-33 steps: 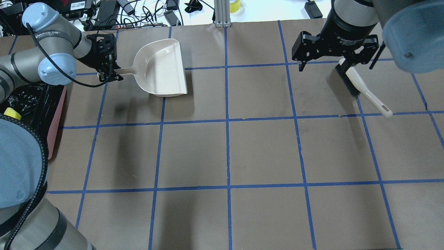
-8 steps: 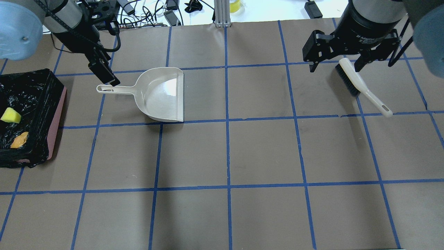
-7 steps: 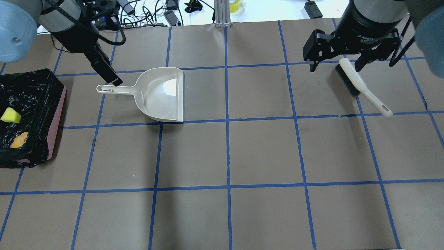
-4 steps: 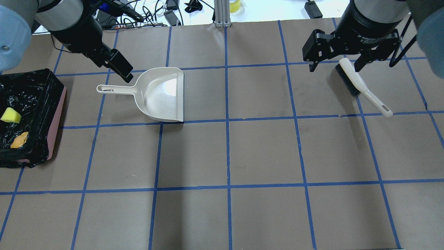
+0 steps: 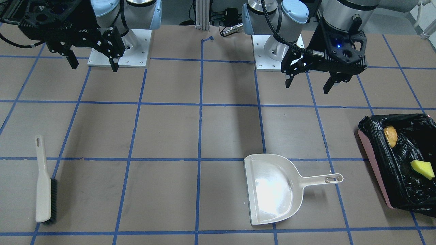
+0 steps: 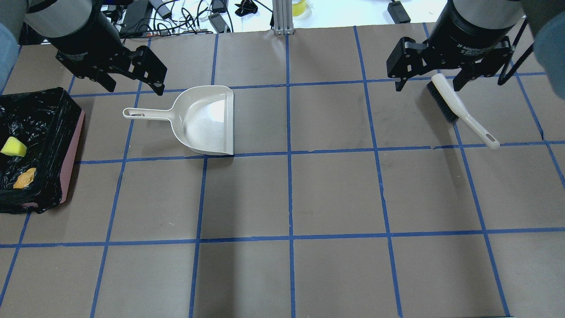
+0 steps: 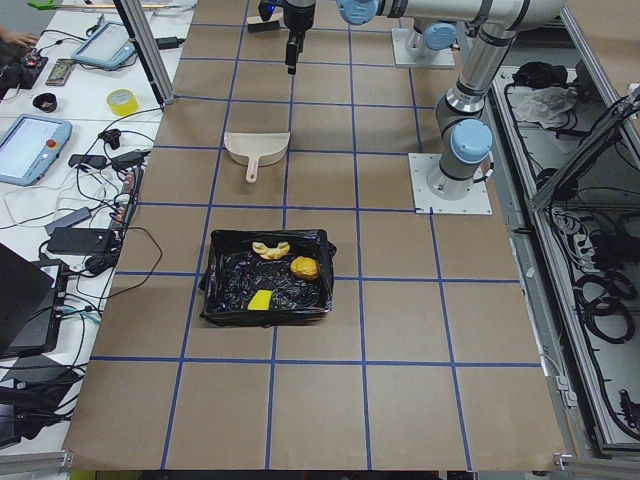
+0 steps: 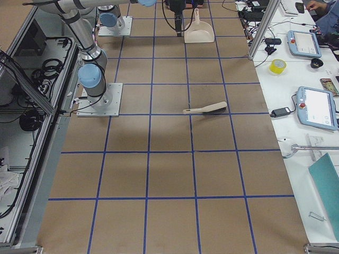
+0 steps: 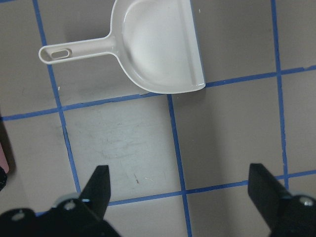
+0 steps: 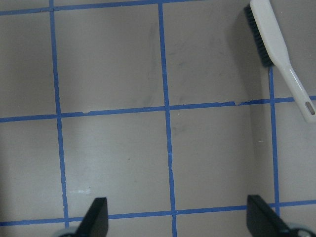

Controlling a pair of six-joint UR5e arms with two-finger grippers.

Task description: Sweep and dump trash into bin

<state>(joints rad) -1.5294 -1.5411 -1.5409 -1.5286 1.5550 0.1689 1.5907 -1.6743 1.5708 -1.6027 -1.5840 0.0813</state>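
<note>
The pink bin [image 6: 73, 145] with a black bag stands at the table's left edge; it also shows in the front view [image 5: 373, 166] and the left view [image 7: 265, 315]. Inside lie the yellow sponge [image 6: 13, 147] [image 5: 422, 169], the potato-like lump [image 5: 391, 136] [image 7: 304, 267] and the croissant piece [image 7: 270, 247]. The off-white dustpan [image 6: 205, 121] [image 9: 158, 49] lies empty on the table. My left gripper [image 6: 132, 86] [image 5: 307, 87] is open and empty, raised above and behind the dustpan handle. My right gripper [image 6: 427, 84] [image 5: 94, 66] is open and empty, high over the table.
A white brush with dark bristles [image 6: 459, 110] [image 10: 279, 49] lies on the table at the far right, below the right gripper. Cables and devices [image 6: 185, 15] lie beyond the far table edge. Blue tape lines grid the brown table.
The left gripper let go of the dustpan handle, rose and turned; the dustpan now lies flat on the table. The right gripper has hardly moved.
</note>
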